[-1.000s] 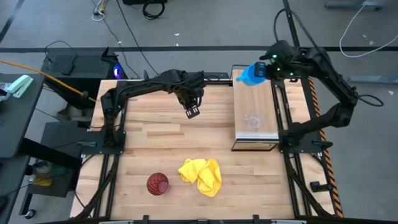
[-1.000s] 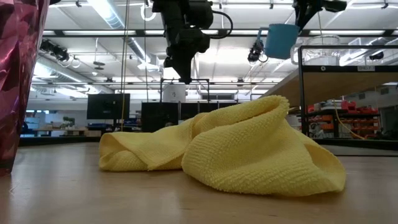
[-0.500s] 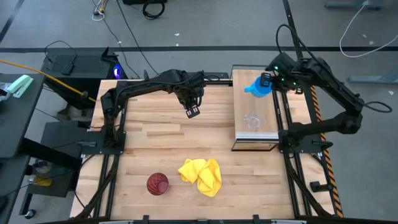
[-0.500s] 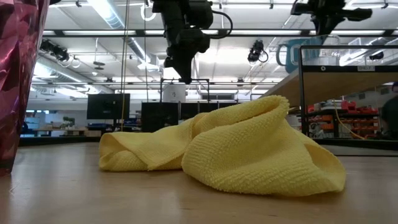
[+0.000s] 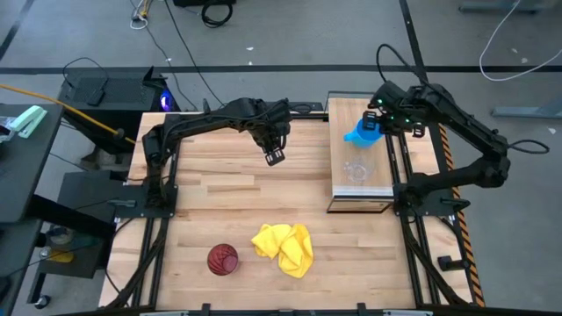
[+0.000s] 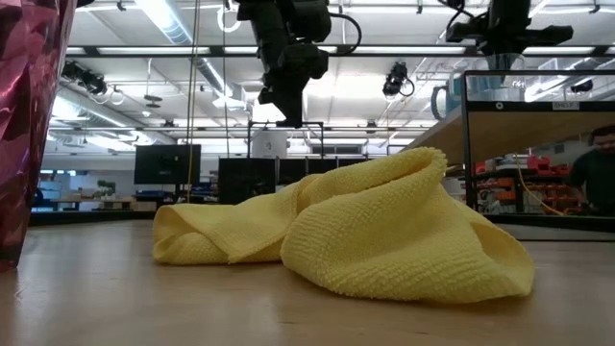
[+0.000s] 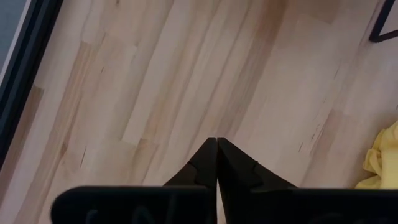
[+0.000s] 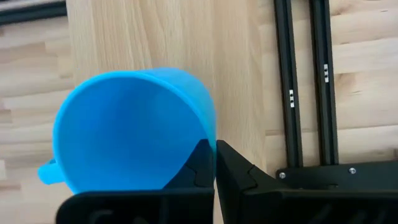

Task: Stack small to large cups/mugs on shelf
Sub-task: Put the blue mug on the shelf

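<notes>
My right gripper (image 5: 376,129) is shut on the bright blue mug (image 5: 360,134) over the far half of the light-wood shelf (image 5: 379,180). The mug also shows in the right wrist view (image 8: 130,130) and, partly, in the low view (image 6: 444,96). The small clear plastic cup (image 5: 356,169) stands on the shelf, nearer the table's front than the mug. The dark red ribbed tumbler (image 5: 222,259) stands on the tabletop at the near left, and looms in the low view (image 6: 29,125). My left gripper (image 5: 274,156) is shut and empty above the table's far middle (image 7: 216,142). My right gripper pinches the mug's wall at the rim (image 8: 210,132), one finger inside the mug and one outside, on the side opposite the handle (image 8: 46,173). The fingers come from above. The mug hangs below them with its mouth up, clear of the shelf.
A crumpled yellow cloth (image 5: 283,248) lies on the tabletop near the front, right of the tumbler; it fills the low view (image 6: 356,231). The shelf's black frame (image 6: 466,144) stands at the table's right. A person (image 6: 596,168) shows in the room beyond.
My right gripper has carried the blue mug from the shelf's far end toward the table's near edge and downward, toward the clear cup. It stays shut on the mug.
</notes>
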You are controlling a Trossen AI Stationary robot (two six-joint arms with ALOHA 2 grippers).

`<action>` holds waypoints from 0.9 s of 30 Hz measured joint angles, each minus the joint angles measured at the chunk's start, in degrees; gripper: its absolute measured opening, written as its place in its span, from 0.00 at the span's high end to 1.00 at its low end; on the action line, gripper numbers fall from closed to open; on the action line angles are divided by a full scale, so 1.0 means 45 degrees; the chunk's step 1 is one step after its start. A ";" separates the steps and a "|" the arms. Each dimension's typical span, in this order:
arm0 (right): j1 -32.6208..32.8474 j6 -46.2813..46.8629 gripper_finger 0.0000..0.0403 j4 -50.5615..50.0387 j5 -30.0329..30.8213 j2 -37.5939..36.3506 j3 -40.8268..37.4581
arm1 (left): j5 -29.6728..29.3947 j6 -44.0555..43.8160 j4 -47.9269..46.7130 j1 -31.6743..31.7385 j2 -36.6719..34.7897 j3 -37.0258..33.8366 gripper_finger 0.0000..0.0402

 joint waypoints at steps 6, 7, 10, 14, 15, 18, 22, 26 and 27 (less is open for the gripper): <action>0.0000 -0.0423 0.99 0.0000 -0.0003 0.0490 0.0000 | 0.0005 -0.0106 -0.0005 0.0000 0.0000 0.0000 0.95; 0.0000 -0.0423 0.99 0.0000 -0.0003 0.0506 0.0000 | 0.0005 -0.0113 -0.0005 0.0000 0.0000 0.0000 0.95; 0.0000 -0.0423 0.99 -0.0010 -0.0050 0.0491 0.0004 | 0.0005 -0.0135 -0.0005 0.0000 0.0000 0.0000 0.94; 0.0000 -0.0540 0.98 -0.0010 -0.0689 0.0442 0.0005 | 0.0005 -0.0140 -0.0005 0.0000 0.0000 0.0000 0.96; 0.0000 -0.0582 0.97 -0.0005 -0.0808 0.0442 0.0005 | 0.0005 -0.0142 -0.0001 0.0000 0.0000 0.0000 0.96; 0.0000 -0.0603 0.95 -0.0010 -0.0820 0.0442 0.0005 | 0.0005 -0.0151 0.0010 0.0000 0.0000 0.0000 0.97; 0.0000 -0.0520 0.91 -0.0008 -0.0819 0.0442 0.0005 | 0.0005 -0.0320 0.0015 0.0000 0.0000 0.0000 0.96; 0.0005 -0.0602 0.89 -0.0005 -0.0819 0.0442 0.0010 | 0.0005 -0.0320 0.0015 0.0000 0.0000 0.0000 0.94; 0.0005 -0.0607 0.89 -0.0005 -0.0819 0.0442 0.0005 | 0.0005 -0.0320 0.0015 0.0000 0.0000 0.0000 0.94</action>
